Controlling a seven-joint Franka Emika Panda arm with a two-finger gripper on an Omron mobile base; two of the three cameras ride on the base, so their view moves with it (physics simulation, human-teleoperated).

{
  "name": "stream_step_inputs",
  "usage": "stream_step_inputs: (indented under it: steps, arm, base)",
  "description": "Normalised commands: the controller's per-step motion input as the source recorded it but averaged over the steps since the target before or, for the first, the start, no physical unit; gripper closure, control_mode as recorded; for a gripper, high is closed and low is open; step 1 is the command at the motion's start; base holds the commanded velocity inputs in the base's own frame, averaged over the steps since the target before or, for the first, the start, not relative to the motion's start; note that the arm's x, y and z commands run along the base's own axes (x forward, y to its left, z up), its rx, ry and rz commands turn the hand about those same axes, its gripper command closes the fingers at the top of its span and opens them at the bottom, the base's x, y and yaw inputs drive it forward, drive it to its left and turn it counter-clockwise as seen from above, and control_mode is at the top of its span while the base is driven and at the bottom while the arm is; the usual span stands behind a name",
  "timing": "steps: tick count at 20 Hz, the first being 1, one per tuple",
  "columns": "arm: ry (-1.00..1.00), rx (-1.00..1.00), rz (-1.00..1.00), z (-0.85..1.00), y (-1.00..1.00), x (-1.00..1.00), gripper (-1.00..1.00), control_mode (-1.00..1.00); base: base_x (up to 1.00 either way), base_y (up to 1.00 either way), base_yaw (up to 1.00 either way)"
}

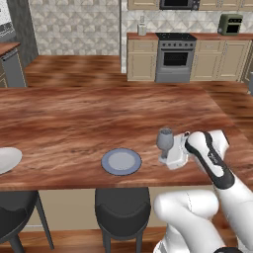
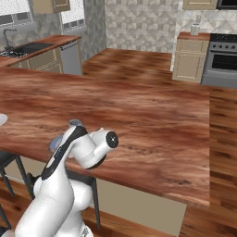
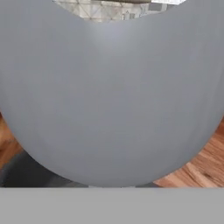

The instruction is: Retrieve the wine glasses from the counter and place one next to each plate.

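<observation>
Gripper (image 1: 167, 154) clamped on wine glass (image 1: 165, 140), stem hidden, fingertips unseen

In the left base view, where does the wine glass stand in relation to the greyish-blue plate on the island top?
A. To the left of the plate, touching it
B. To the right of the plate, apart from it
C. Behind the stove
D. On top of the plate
B. The wine glass is upright at the gripper, right of the greyish-blue plate, with bare wood of the island top between them.
</observation>
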Motion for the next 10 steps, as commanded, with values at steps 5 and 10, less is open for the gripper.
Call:
stream_step_inputs:
  steps: [5, 10]
  arm:
    - [0.0, 0.05, 0.08, -0.29, 0.0, 0.54, 1.0, -1.0]
    - [0.02, 0.01, 0.04, -0.19, -0.06, 0.31, 1.0, -1.0]
  base:
    - [0.0, 0.0, 0.0]
    - [0.0, 0.0, 0.0]
